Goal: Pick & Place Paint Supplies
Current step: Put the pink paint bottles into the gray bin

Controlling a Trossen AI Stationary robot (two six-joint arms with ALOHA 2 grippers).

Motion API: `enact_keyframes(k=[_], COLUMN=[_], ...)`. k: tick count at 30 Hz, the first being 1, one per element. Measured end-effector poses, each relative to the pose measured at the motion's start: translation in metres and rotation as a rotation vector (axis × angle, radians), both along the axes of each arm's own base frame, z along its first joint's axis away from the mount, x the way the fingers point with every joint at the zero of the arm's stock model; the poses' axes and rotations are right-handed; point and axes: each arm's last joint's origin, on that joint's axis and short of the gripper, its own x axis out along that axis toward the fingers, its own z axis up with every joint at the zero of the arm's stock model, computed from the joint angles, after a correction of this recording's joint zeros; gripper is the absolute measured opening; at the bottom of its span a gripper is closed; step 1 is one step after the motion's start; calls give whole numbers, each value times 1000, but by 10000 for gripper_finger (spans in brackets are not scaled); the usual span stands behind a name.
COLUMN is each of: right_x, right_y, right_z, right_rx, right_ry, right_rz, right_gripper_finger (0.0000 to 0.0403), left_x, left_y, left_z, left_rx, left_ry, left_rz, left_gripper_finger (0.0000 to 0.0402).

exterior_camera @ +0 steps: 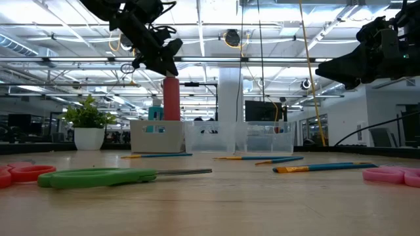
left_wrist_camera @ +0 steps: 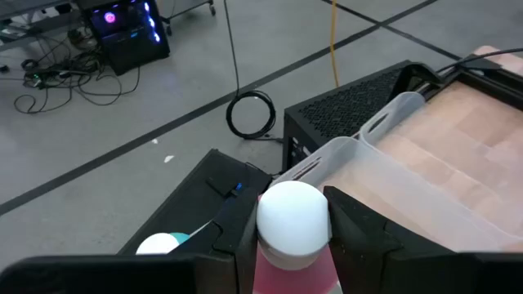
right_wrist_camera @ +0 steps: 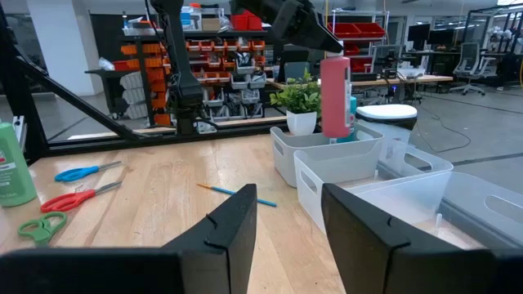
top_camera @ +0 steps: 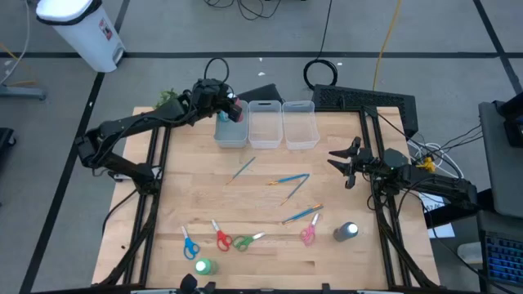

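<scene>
My left gripper is shut on the pink-red paint bottle and hangs over the leftmost clear bin. A blue bottle stands inside that bin. My right gripper waits open above the table's right side. On the near part of the table stand the green bottle and the dark grey bottle. The blue, red, green and pink scissors lie there too. Several thin brushes lie flat mid-table. My left gripper pinches the pink-red bottle at its top, one finger on either side just under the white cap. The fingers come from above, slanting down. The bottle hangs upright below them, lifted clear, its base at about the leftmost bin's rim.
Three clear bins stand in a row at the far edge; the middle bin and right bin hold nothing I can see. A small potted plant stands at the far left corner, beside the left arm.
</scene>
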Motion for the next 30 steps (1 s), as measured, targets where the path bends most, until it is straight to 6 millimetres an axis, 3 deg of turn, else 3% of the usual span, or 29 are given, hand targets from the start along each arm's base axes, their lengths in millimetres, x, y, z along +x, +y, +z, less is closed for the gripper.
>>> enact_keyframes(k=[20, 30], right_x=[0, 0], right_y=[0, 0], right_z=[0, 0], right_rx=[0, 0], right_ry=[0, 0], right_rz=[0, 0], right_gripper_finger=[130, 130], left_x=[11, 21], left_y=[29, 39], left_z=[-25, -47], left_rx=[-12, -17], left_ry=[-16, 23], left_rz=[74, 110], left_gripper_finger=[125, 122])
